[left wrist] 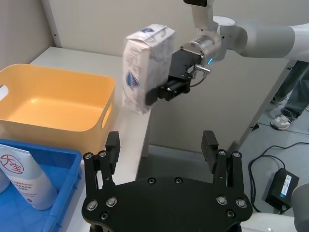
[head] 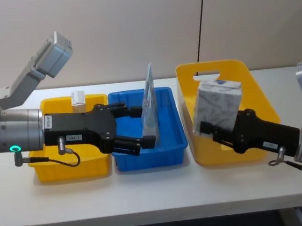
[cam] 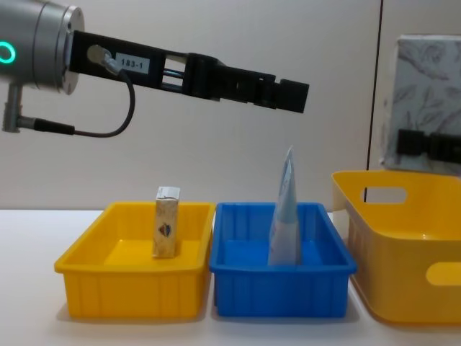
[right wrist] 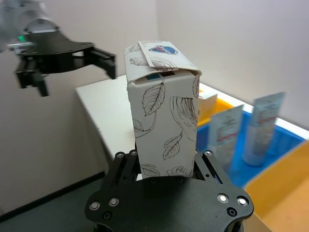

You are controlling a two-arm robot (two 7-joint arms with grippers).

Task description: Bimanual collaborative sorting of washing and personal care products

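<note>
Your right gripper [head: 224, 136] is clamped on the white carton with grey leaf print [head: 217, 103], at the right of the head view. The carton stands upright above the fingers, held up over the large yellow bin [head: 264, 106] and, in the chest view, above its rim.

Your left gripper [head: 143, 127] reaches in from the left edge with its jaws spread wide, gripping nothing. In the chest view it hangs high over the blue bin [cam: 248, 288]. The pale blue tapered pouch [cam: 284, 216] is straight below its tips and well apart from them.

Count with me: one leaf-print carton, one cream carton with dark blue emblem [cam: 166, 222], and three bins, two yellow and one blue.

The small yellow bin [cam: 86, 259], lower left in the chest view, holds the cream carton, standing upright. The blue bin in the middle holds the pouch, also upright. Your right wrist view shows two tall packs standing there side by side — the second is probably the white pack with red circle logo [left wrist: 24, 179] that your left wrist view shows in that bin, though the angle leaves it uncertain.
</note>
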